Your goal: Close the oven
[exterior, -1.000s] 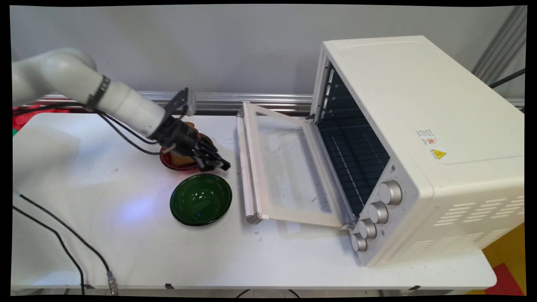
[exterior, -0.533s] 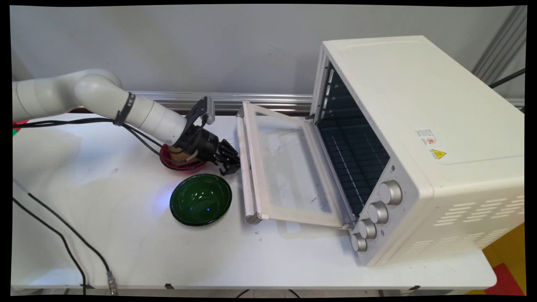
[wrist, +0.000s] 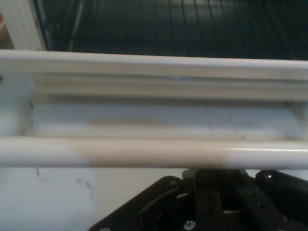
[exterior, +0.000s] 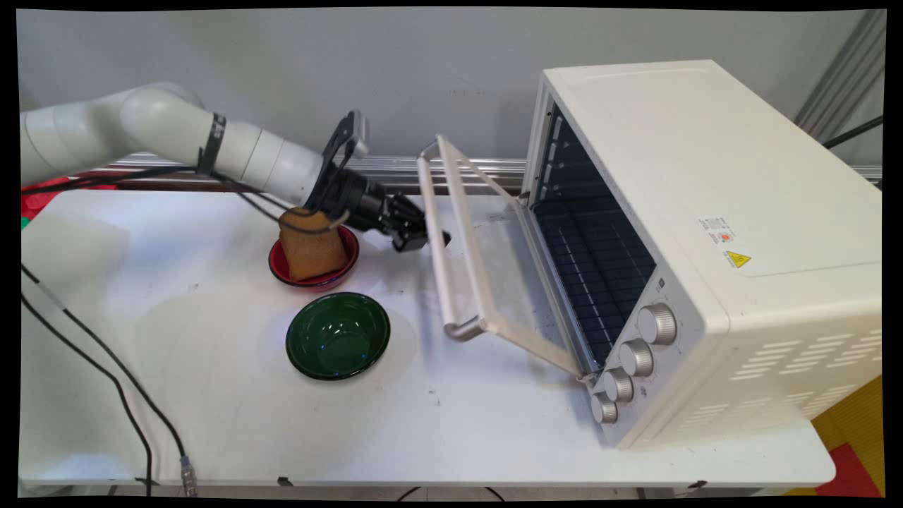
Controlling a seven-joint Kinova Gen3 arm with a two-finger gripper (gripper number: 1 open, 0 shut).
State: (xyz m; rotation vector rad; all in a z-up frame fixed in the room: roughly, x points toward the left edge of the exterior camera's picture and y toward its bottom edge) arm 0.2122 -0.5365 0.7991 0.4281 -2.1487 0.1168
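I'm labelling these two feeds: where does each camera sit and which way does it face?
Main view: above the table's near side, looking across at the wall; shows the arm and gripper.
Hand view: on the hand, facing the oven door; gripper linkage at bottom.
Shared: the door handle.

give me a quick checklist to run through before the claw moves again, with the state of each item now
1. Claw at the oven door's handle bar: ok, it sits under the bar in the main view.
2. Claw's grip: cannot tell, its tips are hidden in both views.
3. Oven door position: ok, partly raised, neither flat nor closed.
4. Oven cavity free of items: ok, only dark racks show.
5. Red bowl with the brown bread clear of the door: ok, left of it.
6. Green bowl clear of the door: ok, it is apart, left of the handle's near end.
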